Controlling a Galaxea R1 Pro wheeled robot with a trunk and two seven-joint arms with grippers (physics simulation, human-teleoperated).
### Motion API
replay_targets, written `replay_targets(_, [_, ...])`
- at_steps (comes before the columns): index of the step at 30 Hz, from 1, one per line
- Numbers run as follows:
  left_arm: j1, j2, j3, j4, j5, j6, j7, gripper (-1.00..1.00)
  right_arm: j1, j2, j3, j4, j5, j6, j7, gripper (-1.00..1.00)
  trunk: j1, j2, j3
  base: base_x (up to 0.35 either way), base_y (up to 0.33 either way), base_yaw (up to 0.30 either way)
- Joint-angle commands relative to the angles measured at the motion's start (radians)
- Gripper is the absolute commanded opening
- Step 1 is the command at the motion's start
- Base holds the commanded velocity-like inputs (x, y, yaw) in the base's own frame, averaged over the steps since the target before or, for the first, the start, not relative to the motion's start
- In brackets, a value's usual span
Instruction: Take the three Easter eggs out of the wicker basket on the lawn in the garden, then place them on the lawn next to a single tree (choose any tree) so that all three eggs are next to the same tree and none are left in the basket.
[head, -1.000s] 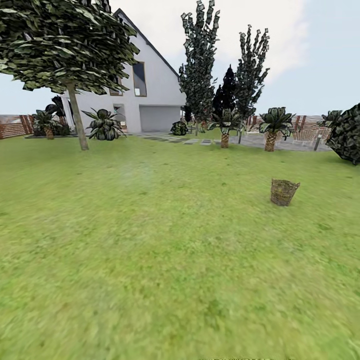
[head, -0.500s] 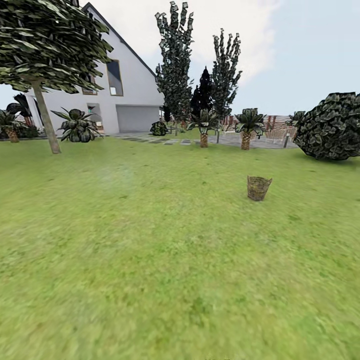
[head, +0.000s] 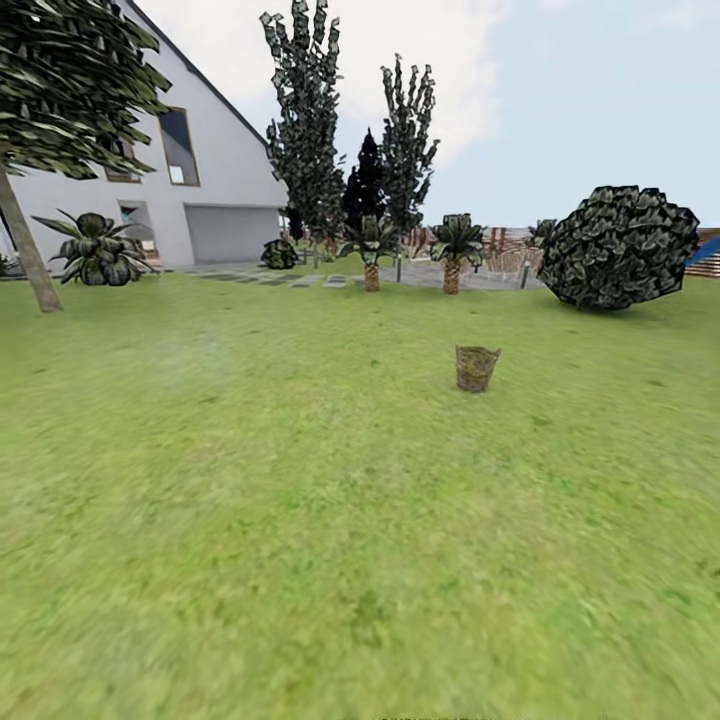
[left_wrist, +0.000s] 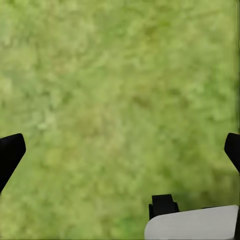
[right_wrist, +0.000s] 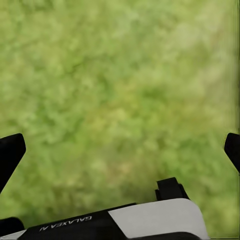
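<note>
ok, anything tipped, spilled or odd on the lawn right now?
Nothing stands out. The wicker basket stands upright on the lawn, nothing spilled around it. Its contents are too small to make out. Both grippers are open over bare grass.

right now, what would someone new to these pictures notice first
A small wicker basket stands alone on the broad green lawn, a little right of the head view's centre. Behind it a white house sits at the far left edge of the grass, with a big round dark bush at the far right. A tree with a bare leaning trunk frames the left edge, and both wrist views look down on grass between wide-spread black fingertips.
</note>
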Motion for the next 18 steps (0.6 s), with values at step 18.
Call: replay_targets(18, [0.0,0.003,-0.003,0.0,-0.01,-0.003,0.001,1.0,0.0,0.001,-0.002,0.003,-0.01,-0.011,-0.003,1.0,-0.069,0.126,0.037,0.0,0.0,-0.229])
